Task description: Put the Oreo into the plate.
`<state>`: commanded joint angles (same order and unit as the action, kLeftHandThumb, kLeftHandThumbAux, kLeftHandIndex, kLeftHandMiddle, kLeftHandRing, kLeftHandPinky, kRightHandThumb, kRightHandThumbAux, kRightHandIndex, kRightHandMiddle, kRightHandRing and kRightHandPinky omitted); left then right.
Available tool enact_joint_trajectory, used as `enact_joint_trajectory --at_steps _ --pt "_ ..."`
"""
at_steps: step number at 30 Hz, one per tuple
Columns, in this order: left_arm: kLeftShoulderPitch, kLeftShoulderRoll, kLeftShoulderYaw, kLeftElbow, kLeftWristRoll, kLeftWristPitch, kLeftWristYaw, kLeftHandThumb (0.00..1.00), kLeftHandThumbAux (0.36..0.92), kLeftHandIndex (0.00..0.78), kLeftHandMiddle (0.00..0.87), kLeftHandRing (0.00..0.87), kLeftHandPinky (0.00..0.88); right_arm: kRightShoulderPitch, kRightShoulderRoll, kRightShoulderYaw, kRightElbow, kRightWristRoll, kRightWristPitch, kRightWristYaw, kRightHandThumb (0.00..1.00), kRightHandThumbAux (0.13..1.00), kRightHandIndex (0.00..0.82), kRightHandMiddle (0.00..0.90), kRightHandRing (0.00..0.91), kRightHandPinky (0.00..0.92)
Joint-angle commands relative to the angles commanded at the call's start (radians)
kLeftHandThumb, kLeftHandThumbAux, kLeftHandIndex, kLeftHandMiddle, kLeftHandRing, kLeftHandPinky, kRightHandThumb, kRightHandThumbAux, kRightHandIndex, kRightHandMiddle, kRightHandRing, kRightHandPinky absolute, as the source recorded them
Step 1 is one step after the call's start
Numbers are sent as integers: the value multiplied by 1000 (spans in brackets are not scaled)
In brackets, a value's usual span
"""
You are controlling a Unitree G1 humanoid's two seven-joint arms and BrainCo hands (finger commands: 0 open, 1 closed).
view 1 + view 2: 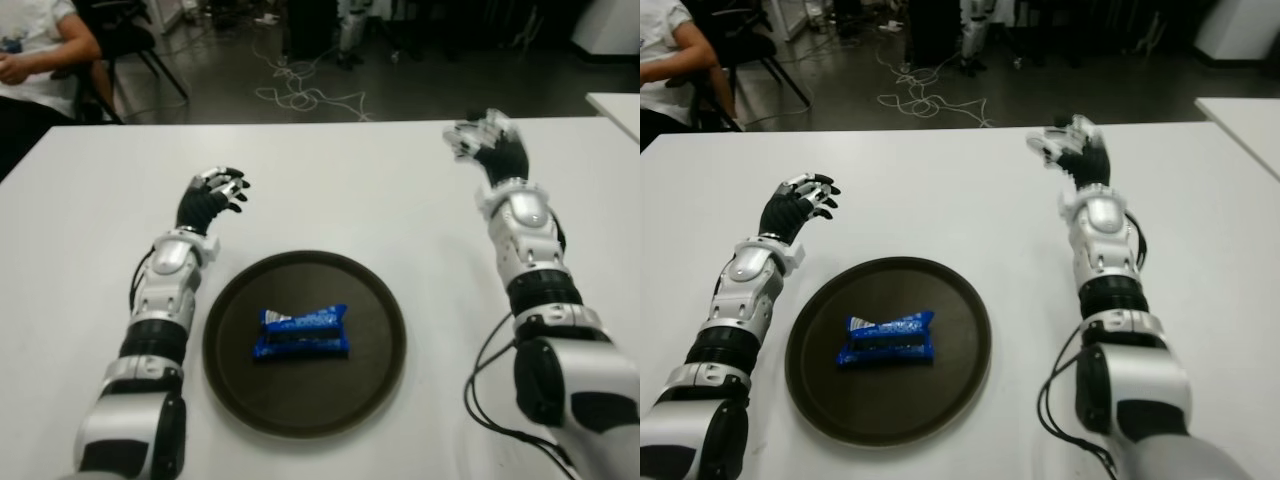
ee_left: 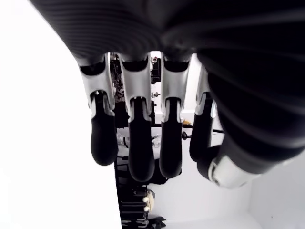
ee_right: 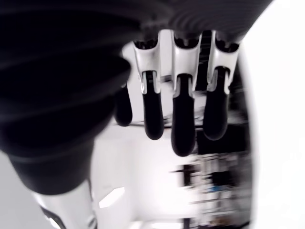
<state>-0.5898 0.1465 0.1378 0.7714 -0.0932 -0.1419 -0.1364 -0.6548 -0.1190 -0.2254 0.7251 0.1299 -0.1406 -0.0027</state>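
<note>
A blue Oreo packet (image 1: 301,333) lies flat in the middle of the round dark plate (image 1: 380,350) on the white table. My left hand (image 1: 212,198) shows to the upper left of the plate, fingers relaxed and holding nothing. Farther off at the right, my right hand (image 1: 484,140) is stretched toward the table's far side, its fingers spread and empty. Both wrist views show only loose fingers (image 2: 136,143) with nothing between them.
The white table (image 1: 350,190) runs out to its far edge behind both hands. A seated person (image 1: 35,50) is at the back left corner. Cables (image 1: 300,95) lie on the floor beyond. Another white table corner (image 1: 620,105) shows at the far right.
</note>
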Motion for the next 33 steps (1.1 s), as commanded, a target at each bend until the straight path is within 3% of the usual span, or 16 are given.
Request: enact_joint_trajectory --at_steps 4,6,8,13,21,33 --pt "0 0 2 1 -2 1 -3 834 673 419 465 499 559 64 18 10 -87 -2 17 -5 0 854 369 477 497 493" --pt "0 -1 3 0 -5 3 -5 823 685 372 483 494 557 84 28 17 -121 -5 30 -14 0 851 390 489 507 505" --pt "2 -1 3 -4 -6 8 -7 819 689 356 489 493 557 138 50 33 -197 -12 54 -31 0 853 405 498 514 511" --pt "5 -3 1 -6 -3 6 -4 831 676 408 469 497 558 211 68 48 -305 -13 109 -47 0 845 425 514 523 518" --pt "24 -14 -4 -22 -1 -13 -2 834 673 418 466 498 555 219 63 43 -318 -3 121 -37 33 820 422 517 530 532" --pt "32 -25 -2 -54 -6 13 6 835 673 419 465 505 573 202 55 54 -256 -30 76 -40 40 792 433 532 552 540"
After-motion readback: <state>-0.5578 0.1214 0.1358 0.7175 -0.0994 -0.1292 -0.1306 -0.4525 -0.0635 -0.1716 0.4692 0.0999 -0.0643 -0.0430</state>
